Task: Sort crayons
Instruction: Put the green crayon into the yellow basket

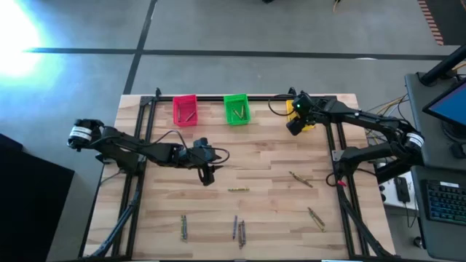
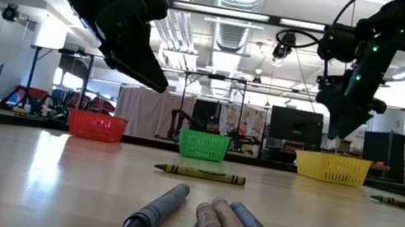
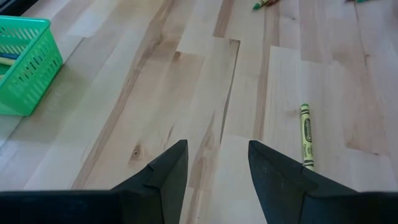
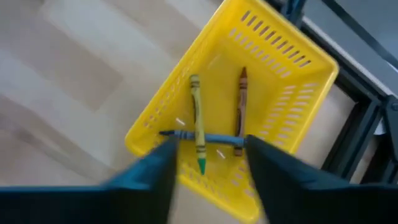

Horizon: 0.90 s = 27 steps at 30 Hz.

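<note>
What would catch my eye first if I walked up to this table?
Probably the three bright baskets lined up along the far edge: pink, green and yellow. The right gripper hangs open right above the yellow basket, where three crayons already lie crossed. The left gripper hovers open mid-table beside a yellowish crayon, with more scattered along the near edge.

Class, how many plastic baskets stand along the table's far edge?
3: the pink basket on the left, the green basket in the middle, and the yellow basket on the right. None looks hidden.
</note>
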### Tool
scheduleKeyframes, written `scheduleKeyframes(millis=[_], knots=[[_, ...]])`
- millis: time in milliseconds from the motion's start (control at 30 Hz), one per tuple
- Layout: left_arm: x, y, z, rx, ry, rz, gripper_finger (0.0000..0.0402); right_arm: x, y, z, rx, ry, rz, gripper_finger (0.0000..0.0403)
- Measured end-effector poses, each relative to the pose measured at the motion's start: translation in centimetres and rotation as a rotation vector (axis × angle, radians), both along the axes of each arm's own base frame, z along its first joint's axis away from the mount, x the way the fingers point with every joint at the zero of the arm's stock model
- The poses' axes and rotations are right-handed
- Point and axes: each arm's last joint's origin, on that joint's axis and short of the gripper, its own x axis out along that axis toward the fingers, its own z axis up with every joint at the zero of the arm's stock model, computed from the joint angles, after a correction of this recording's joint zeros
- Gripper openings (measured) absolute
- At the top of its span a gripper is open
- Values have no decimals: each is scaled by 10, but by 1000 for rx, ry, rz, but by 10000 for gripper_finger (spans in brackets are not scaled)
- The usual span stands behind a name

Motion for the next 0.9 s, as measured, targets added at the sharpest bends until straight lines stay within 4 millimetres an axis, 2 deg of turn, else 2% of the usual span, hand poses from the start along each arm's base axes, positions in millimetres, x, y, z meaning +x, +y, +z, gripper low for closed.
scheduleKeyframes(millis=[100,167,300,433,800,867,900], knots=[[0,0,0,0,0,0,153,-1,1,-1,15,18,30,47],[0,0,0,0,0,0,153,-1,1,-1,18,10,39,22],[0,0,0,0,0,0,152,0,1,0,17,-7,39,15],[0,0,0,1,0,-2,153,0,2,-1,50,-11,89,51],[0,0,0,2,1,-3,153,3,5,-2,87,-51,114,233],[0,0,0,2,1,-3,153,1,6,-4,93,-24,92,240],[0,0,0,2,1,-3,153,0,7,-5,105,-5,93,230]])
